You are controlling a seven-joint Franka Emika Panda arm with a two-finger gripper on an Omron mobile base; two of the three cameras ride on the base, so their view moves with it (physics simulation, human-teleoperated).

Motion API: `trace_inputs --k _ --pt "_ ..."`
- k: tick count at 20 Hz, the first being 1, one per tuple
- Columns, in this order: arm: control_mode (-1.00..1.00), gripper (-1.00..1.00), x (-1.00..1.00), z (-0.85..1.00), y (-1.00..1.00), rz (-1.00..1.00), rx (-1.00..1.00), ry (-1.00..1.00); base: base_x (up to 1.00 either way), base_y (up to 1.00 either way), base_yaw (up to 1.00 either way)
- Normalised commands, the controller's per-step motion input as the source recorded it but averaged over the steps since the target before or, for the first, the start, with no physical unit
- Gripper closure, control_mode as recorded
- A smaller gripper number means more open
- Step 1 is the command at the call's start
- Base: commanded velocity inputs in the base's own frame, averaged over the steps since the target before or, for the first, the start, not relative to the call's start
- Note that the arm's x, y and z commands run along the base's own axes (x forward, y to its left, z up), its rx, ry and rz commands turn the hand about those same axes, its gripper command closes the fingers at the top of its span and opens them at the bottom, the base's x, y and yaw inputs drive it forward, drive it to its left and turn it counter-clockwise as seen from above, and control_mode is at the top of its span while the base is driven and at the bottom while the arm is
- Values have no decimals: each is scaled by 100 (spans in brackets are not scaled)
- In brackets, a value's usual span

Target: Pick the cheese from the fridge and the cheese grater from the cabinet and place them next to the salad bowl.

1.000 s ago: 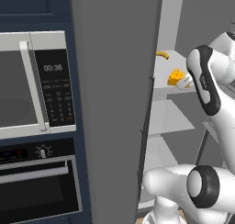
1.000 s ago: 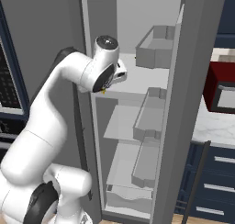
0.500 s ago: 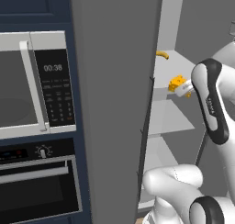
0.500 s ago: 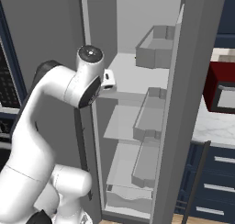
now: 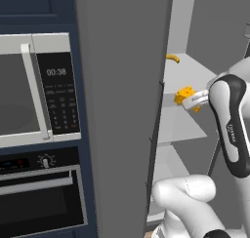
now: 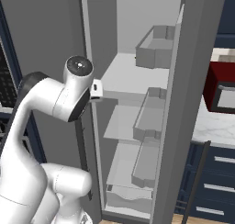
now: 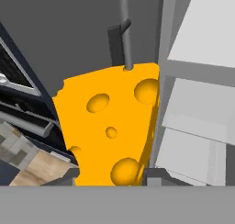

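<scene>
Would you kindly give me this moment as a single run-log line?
phase: cheese pickup | gripper: shut on cheese | location: at open fridge, off the shelf | grater: not fetched yet

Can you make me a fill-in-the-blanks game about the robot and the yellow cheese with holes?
1. The end effector is closed on the orange-yellow holey wedge of ____.
2. The tall grey fridge has its door standing ____.
3. The microwave with the digital display sits above the built-in ____.
4. At the back of the pale grey fridge shelf lies another small thing, coloured ____.

Missing words: cheese; open; oven; yellow
</scene>
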Motion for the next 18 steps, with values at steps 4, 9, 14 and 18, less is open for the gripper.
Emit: trace_inputs --k 4,9,14,18 --pt "-100 100 -20 0 39 -1 0 0 0 0 0" --pt "100 100 -13 0 20 0 0 0 0 1 0" --pt "100 100 0 0 0 0 0 0 0 0 0" --pt "100 100 0 0 0 0 0 0 -36 0 -2"
